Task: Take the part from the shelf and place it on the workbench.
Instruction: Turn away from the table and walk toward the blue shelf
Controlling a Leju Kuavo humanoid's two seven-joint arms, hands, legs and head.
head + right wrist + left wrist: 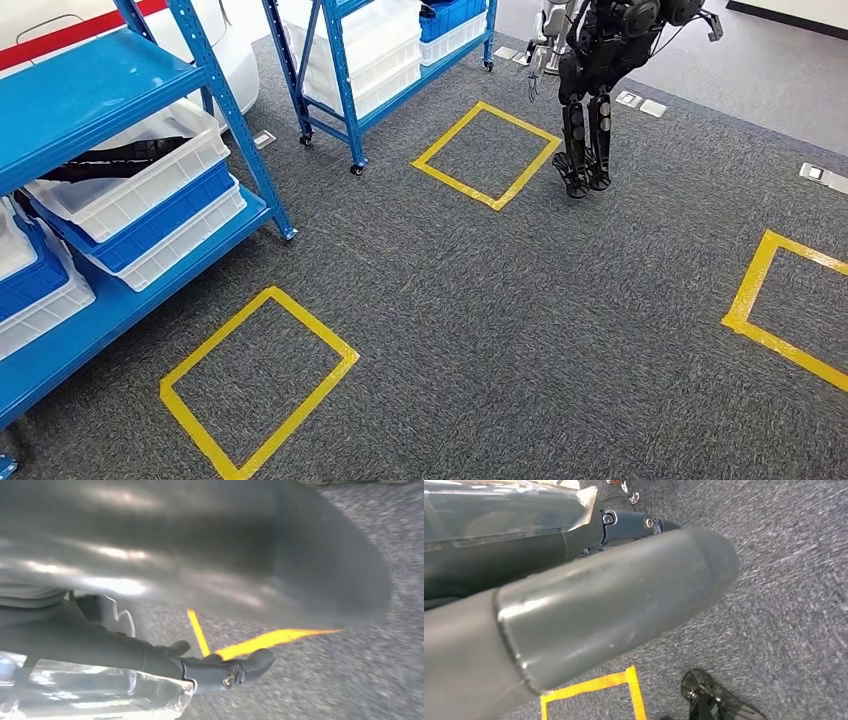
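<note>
My left hand is empty and wrapped in clear plastic [499, 510]; the thick grey thumb crosses in front of it and dark fingers [634, 522] reach out past the wrap. My right hand [200, 555] is empty and wrapped the same way, its dark fingers [220, 672] along the wrap. Both hands hang over grey carpet. In the head view, a long black part [120, 158] lies in a white bin [150, 185] on the blue shelf [90, 90] at the left.
A second blue shelf on wheels [350, 90] with white and blue bins stands at the back. Yellow tape squares [260, 385] [490, 155] [780, 310] mark the carpet. A black humanoid robot [595, 90] stands beside the far square.
</note>
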